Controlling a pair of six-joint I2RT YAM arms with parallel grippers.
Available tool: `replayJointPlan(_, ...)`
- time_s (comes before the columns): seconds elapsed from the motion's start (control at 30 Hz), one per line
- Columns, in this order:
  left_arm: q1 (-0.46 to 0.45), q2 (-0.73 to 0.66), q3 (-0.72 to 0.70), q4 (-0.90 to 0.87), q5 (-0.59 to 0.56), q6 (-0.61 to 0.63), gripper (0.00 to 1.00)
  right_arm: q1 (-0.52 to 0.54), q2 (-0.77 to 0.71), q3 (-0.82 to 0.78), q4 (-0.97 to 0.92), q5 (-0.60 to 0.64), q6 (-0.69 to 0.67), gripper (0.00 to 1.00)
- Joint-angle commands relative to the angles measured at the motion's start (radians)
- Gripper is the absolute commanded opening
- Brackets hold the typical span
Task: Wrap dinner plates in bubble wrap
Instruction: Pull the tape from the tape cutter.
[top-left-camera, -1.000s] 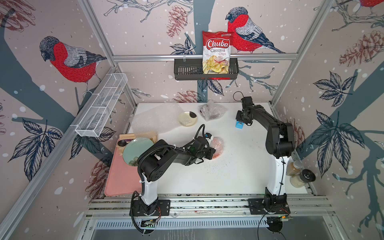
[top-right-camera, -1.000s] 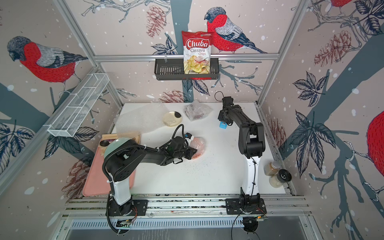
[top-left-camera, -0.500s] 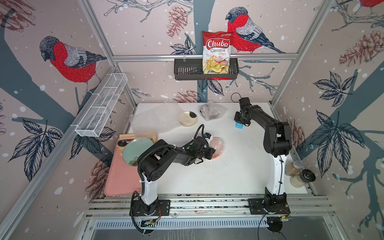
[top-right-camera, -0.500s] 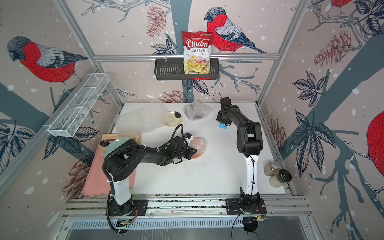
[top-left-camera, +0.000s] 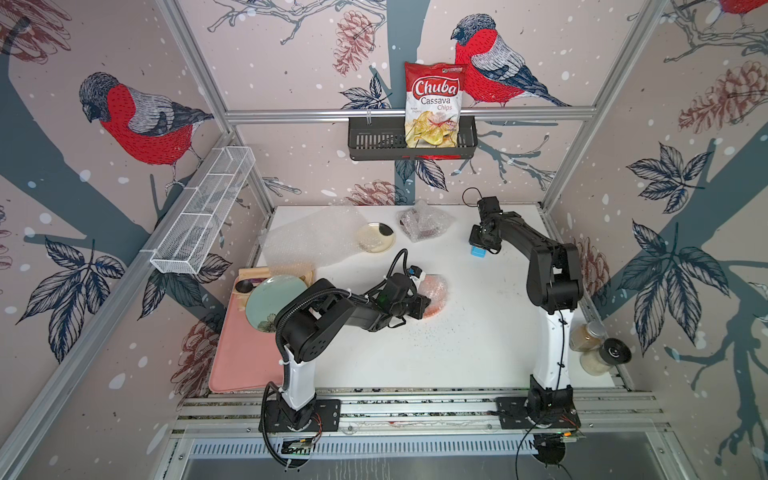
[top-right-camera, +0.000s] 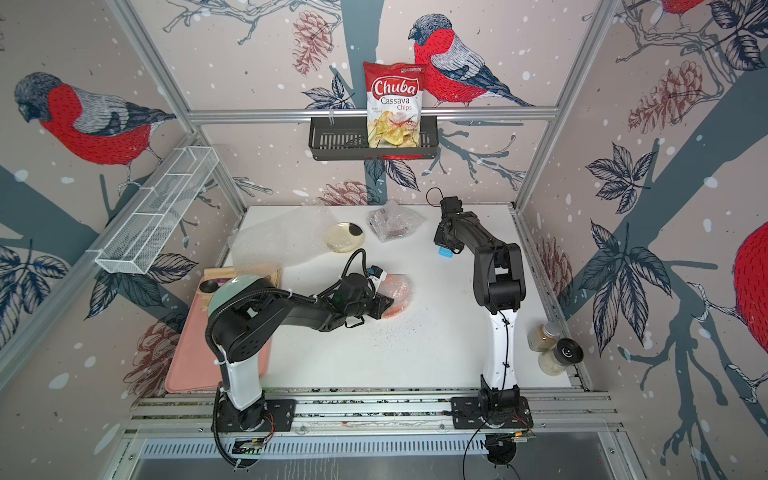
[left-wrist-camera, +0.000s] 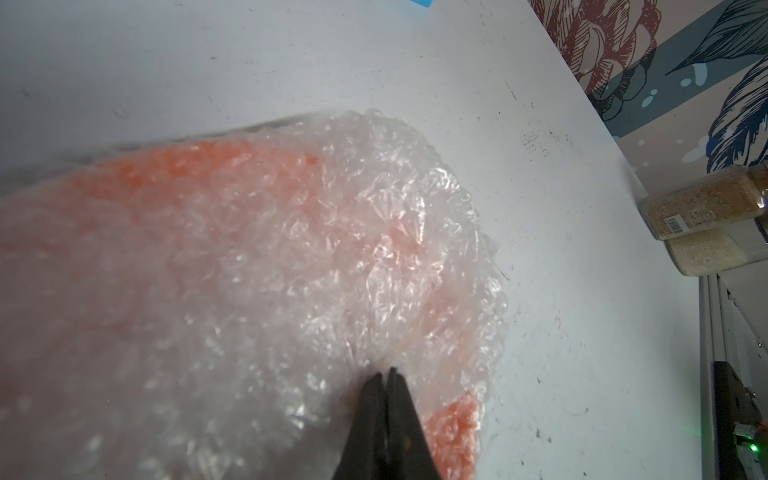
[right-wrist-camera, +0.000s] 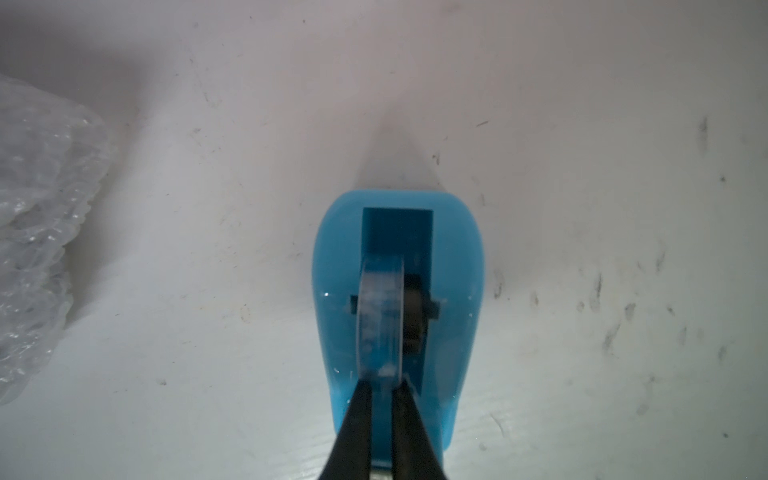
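Orange plate: we see the orange plate (top-left-camera: 437, 291) lying flat near the middle of the table (top-left-camera: 478, 357), under a folded layer of bubble wrap (left-wrist-camera: 374, 232)
Left gripper: the left gripper (left-wrist-camera: 384, 374) has its jaws pressed together on a gather of that wrap, at the plate's edge nearest the left arm
Right gripper: the right gripper (right-wrist-camera: 382, 388) hangs over the blue tape dispenser (right-wrist-camera: 455, 291), well apart from the plate; its jaws stand a narrow gap apart, flanking the near edge of the tape roll (right-wrist-camera: 380, 316), and we cannot tell whether they grip it
Slip risk: we judge the pinch holds only thin film, so a tug could pull it free and let the fold spring open
Tape risk: we expect a light dispenser could drag or tip instead of giving up tape, and the strip could stick to the jaws
Coverage risk: part of the plate shows bare just beside the left jaws; taping now would leave it exposed
Facing: the wrap veils the plate, so we cannot tell which face is up
Long axis: the plate is round, so we read none; the dispenser's length runs in line with the right jaws
Far side: the cream plate (top-left-camera: 375, 237) sits unwrapped at the edge of a loose sheet (top-left-camera: 307, 241)
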Motion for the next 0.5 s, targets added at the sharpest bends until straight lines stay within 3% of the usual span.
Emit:
replayJointPlan(0.0,0.004,0.023,-0.013,-0.230,-0.061,0.007,0.00,-0.002,-0.024,-0.017,-0.005,0.022,0.019,0.07)
replayJointPlan(0.2,0.004,0.024,-0.011,-0.232,-0.060,0.009,0.00,-0.009,-0.054,-0.025,0.006,0.001,0.015,0.00)
replayJointPlan(0.47,0.004,0.027,-0.008,-0.234,-0.061,0.007,0.00,-0.018,-0.112,-0.047,0.029,-0.041,0.021,0.00)
